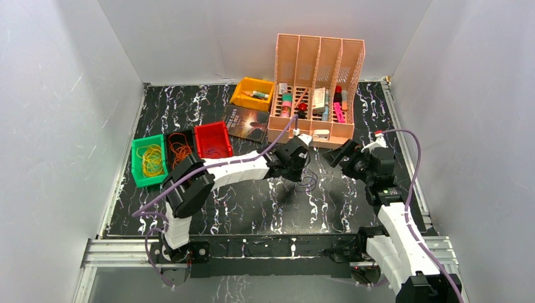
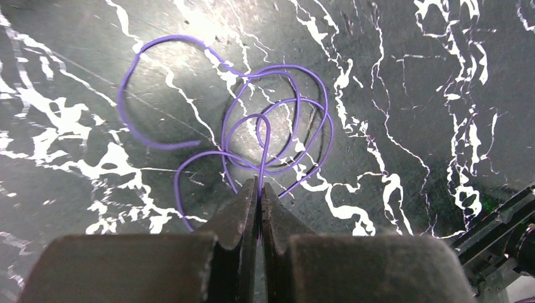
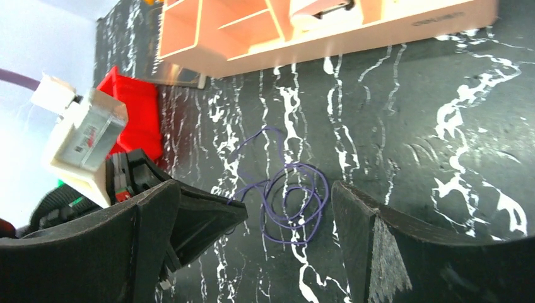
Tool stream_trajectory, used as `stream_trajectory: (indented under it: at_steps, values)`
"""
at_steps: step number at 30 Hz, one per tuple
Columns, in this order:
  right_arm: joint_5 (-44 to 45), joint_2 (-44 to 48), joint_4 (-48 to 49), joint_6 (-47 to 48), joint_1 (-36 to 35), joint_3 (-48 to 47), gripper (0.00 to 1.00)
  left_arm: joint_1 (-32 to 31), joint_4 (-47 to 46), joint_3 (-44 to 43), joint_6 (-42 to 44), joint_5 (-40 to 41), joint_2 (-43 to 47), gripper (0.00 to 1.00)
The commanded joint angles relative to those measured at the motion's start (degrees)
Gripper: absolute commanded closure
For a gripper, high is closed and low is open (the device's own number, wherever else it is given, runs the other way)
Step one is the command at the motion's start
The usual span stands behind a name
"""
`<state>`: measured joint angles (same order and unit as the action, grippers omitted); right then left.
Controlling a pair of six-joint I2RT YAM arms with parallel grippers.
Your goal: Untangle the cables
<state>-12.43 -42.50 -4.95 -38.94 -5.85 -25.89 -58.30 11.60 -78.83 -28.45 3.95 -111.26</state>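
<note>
Dark fingers of the left gripper (image 2: 259, 184) are filling the bottom of the left wrist view, pressing together with no gap between the tips. They are pinching a strand of the purple cable (image 2: 264, 117), which is running straight down into the closed tips. Beyond them, the cable is spreading over the black marbled table (image 2: 441, 76) in several overlapping loops, with one long arc swinging out to the left.

From above, the left gripper (image 1: 301, 169) is pointing down at the middle of the table, and the purple cable (image 1: 308, 182) is lying right under it and slightly toward the right arm. The right gripper (image 1: 339, 154) is hovering just beside the cable, not touching it, its jaws standing wide apart. In its own wrist view the right gripper (image 3: 289, 201) is framing the purple cable (image 3: 326, 192) between its two fingers.

At the left of the table, yellow cables (image 1: 151, 161) are sitting in a green bin (image 1: 137, 165), and orange cables (image 1: 181, 150) are sitting in the bin beside it.
</note>
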Motion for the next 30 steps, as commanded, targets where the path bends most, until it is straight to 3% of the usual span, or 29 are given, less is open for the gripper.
stream_trajectory:
  at_steps: [1, 8, 18, 30]
  values:
    - [-8.0, -0.1, 9.2, 1.7, 0.2, 0.7, 0.02, -0.1, 3.0, -1.3, 0.5, 6.5, 9.1, 1.0]
    - [-17.1, -4.9, 19.0, 4.4, -1.2, 1.2, 0.02, -0.1, 3.2, -0.4, 2.3, 12.8, 17.6, 1.0]
    - [-10.6, -10.5, 25.4, 5.2, -13.0, -0.6, 0.02, -0.1, 5.4, -4.4, 5.3, 15.3, 23.3, 1.0]
    - [-10.0, -13.4, 33.5, 4.9, -14.5, -0.6, 0.01, -0.1, 6.3, -7.0, 7.4, 13.5, 28.5, 1.0]
